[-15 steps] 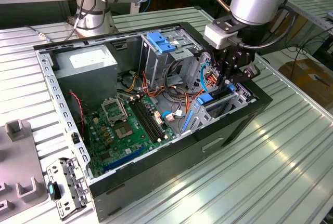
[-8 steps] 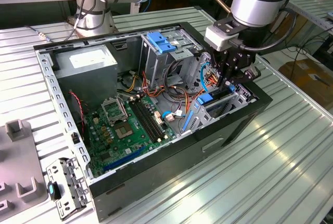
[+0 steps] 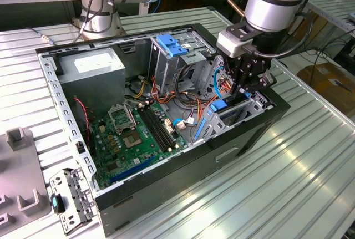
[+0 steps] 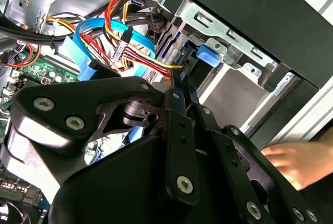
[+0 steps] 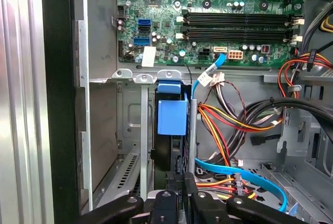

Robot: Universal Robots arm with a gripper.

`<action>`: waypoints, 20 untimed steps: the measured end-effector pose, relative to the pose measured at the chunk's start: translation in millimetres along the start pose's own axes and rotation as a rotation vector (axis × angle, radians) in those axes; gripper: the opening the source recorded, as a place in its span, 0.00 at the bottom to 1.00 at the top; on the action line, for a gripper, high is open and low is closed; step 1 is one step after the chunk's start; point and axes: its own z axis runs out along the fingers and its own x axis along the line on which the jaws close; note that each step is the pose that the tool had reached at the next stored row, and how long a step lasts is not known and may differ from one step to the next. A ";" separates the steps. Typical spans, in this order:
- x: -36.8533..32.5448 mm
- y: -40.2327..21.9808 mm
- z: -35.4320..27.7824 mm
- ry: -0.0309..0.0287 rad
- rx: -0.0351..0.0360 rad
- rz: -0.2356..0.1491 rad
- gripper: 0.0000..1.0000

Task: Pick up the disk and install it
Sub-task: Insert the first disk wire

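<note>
Where slotted upright, blue-framed disk (image 5: 171,116).

Green motherboard (image 3: 138,133), power supply (image 3: 91,70), coloured cables (image 5: 229,120)

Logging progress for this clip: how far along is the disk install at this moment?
Pickup looks done: the disk is already in the case, standing on edge in the bay by the front wall. In hand: the tool sits right above its blue frame, apparently gripping the rear edge in the first wrist view. Left: whether it is fully seated can't be told; the tool hasn't let go.
</note>
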 end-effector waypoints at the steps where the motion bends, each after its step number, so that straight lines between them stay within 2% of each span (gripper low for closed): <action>1: 0.0 0.0 0.1 -0.0003 0.0000 0.000 0.16; 3: 0.0 0.0 0.0 -0.0005 0.0000 0.000 0.18; 4: 0.1 -0.2 -1.5 0.0001 0.0000 0.000 0.24; 5: 0.2 -0.4 -3.2 -0.0002 0.0001 0.000 0.24; 9: 0.9 -2.0 -15.1 0.0000 0.0011 0.000 0.24; 12: 0.9 -2.1 -15.8 -0.0004 0.0013 0.000 0.24; 14: 0.9 -2.1 -16.1 0.0000 0.0012 0.000 0.11; 20: 0.9 -2.1 -16.4 0.0000 0.0012 0.000 0.11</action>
